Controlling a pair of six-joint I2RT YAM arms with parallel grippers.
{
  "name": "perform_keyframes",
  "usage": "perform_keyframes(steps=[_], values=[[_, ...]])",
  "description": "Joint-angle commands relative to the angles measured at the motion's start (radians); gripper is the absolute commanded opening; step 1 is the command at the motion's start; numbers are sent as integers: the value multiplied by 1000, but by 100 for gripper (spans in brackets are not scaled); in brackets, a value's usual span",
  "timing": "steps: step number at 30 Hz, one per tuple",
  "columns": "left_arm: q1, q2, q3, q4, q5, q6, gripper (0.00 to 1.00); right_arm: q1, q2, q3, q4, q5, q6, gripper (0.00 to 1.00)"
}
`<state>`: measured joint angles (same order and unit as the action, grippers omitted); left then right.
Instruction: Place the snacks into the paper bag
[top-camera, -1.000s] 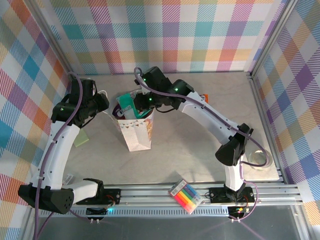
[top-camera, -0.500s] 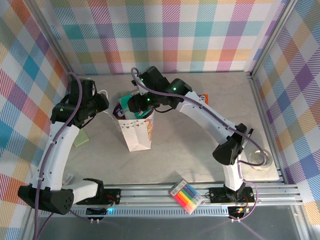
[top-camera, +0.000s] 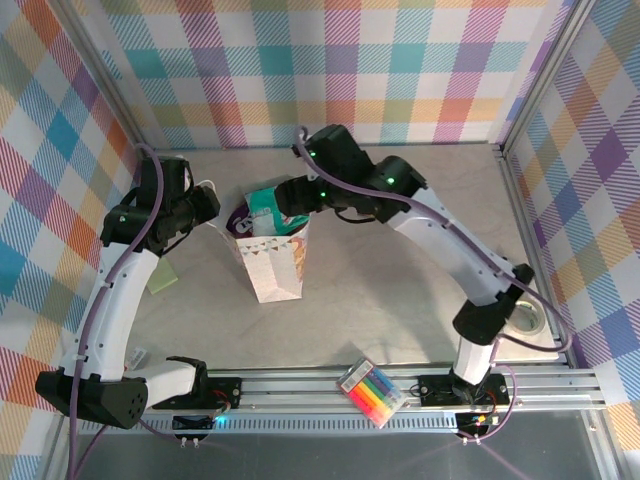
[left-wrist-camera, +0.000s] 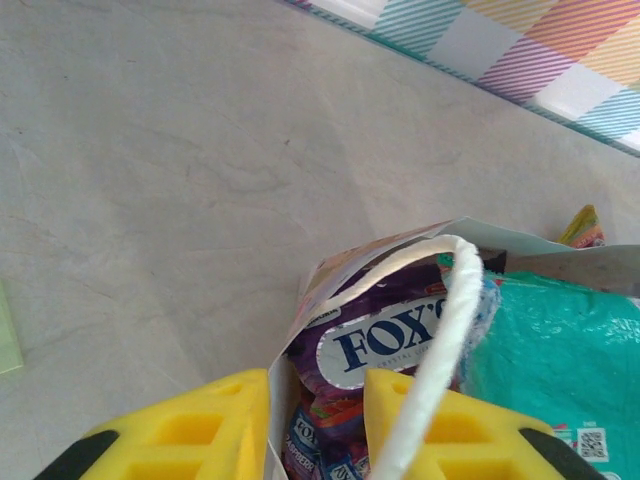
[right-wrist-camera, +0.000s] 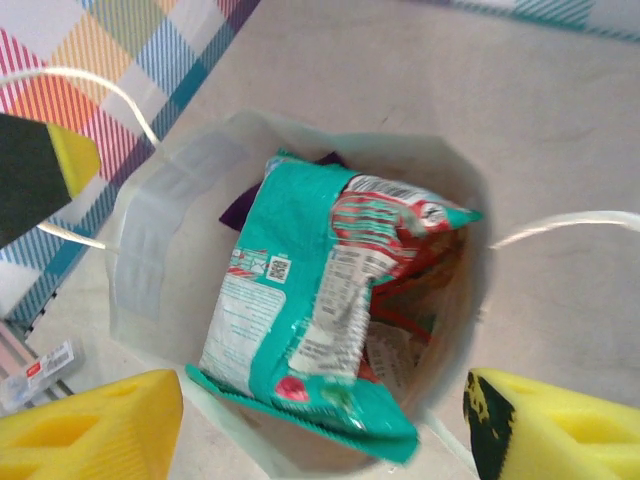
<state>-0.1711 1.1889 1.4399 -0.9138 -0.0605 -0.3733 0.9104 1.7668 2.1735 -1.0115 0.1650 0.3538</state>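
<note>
Closest to the arms' bases, a flat pack of colored pens (top-camera: 372, 392) lies at the table's near edge. A small green note (top-camera: 160, 281) lies on the gray table (top-camera: 400, 300) at the left. A roll of clear tape (top-camera: 528, 318) sits far to the right.

Further in, a bit left of the middle, the paper bag (top-camera: 272, 262) stands up straight. It is white, with soft pastel pictures and a row of little triangle flags on its side. Its handles are thin white rope (left-wrist-camera: 440, 330). Its mouth is wide open.

The snacks are inside the bag. The teal packet (right-wrist-camera: 300, 300) is shiny and crinkly. It lies on top, tilted, with red and white print at one end. The purple candy bag (left-wrist-camera: 375, 345) is tucked by the bag's left wall and has a white label with blue letters. A red packet (right-wrist-camera: 400, 320) shows under the teal one. It may be the chip bag, but most of it is hidden.

The left gripper (left-wrist-camera: 317, 385) is at the bag's left rim. Its yellow fingers are a little way apart, with the paper wall between them. The right gripper (right-wrist-camera: 320, 400) hangs just above the bag's mouth, fingers spread wide, holding nothing.

Behind it all is the checked wall (top-camera: 330, 70).
</note>
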Motion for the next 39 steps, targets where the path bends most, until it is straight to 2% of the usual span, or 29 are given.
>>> perform_keyframes(steps=[1,8,13,15,17,19,22,24,28,34,39], values=[[14,5,34,8,31,15,29,5,-62,-43,-16,108,-3,71],[15,14,38,4,32,16,29,-7,-112,-110,-52,220,23,71],[14,25,49,8,42,16,29,-51,-79,-117,-42,187,38,71],[14,31,51,9,43,17,28,-71,-60,-116,-17,154,39,68],[14,38,50,14,53,23,26,-91,-38,-112,14,103,39,57],[13,52,50,27,79,32,22,-112,-13,-108,48,49,39,40],[14,83,59,54,164,42,10,-135,23,-90,89,-24,33,15],[12,107,90,62,212,33,3,-144,48,-48,85,-62,23,8],[-3,153,201,60,251,29,1,-155,85,81,53,-73,-15,5],[-52,226,391,45,300,40,0,-193,144,301,-26,-162,-43,3],[-60,205,348,68,284,17,1,-208,124,333,-47,-153,-60,5]])
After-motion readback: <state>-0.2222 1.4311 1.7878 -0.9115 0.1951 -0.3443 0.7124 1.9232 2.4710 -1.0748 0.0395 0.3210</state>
